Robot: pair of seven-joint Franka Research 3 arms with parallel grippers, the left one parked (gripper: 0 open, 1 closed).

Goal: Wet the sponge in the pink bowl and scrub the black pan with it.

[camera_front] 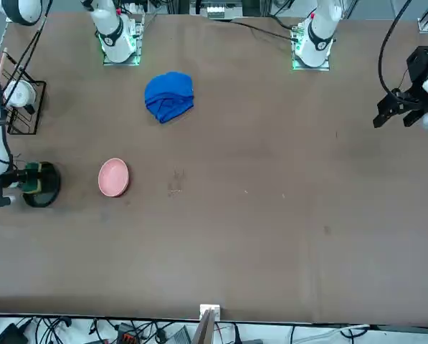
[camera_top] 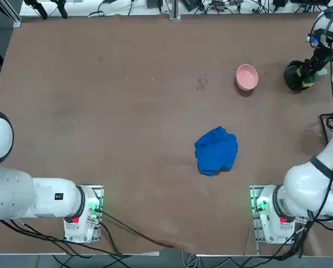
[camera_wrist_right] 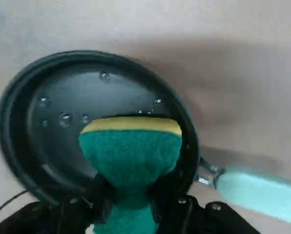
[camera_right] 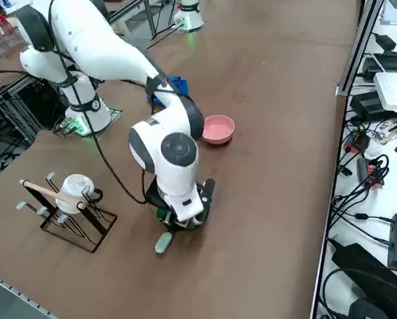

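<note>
over the black pan (camera_wrist_right: pixel 87 126), the right gripper (camera_wrist_right: pixel 128 207) clamps the sponge (camera_wrist_right: pixel 130 151).
from the top, the pan (camera_top: pixel 295 75) sits at the worktop's (camera_top: pixel 127 111) far right edge under the gripper (camera_top: pixel 310 72), the pink bowl (camera_top: pixel 247 77) near it, a blue cloth (camera_top: pixel 216 151) well apart. from the front, the sponge (camera_front: pixel 31 180) shows over the pan (camera_front: pixel 45 185), beside the bowl (camera_front: pixel 114 177). from the right side, the arm hides most of the pan (camera_right: pixel 201 199); its pale handle (camera_right: pixel 163 242) sticks out. at the wrist, water drops dot the pan, the sponge's yellow edge towards its floor.
</note>
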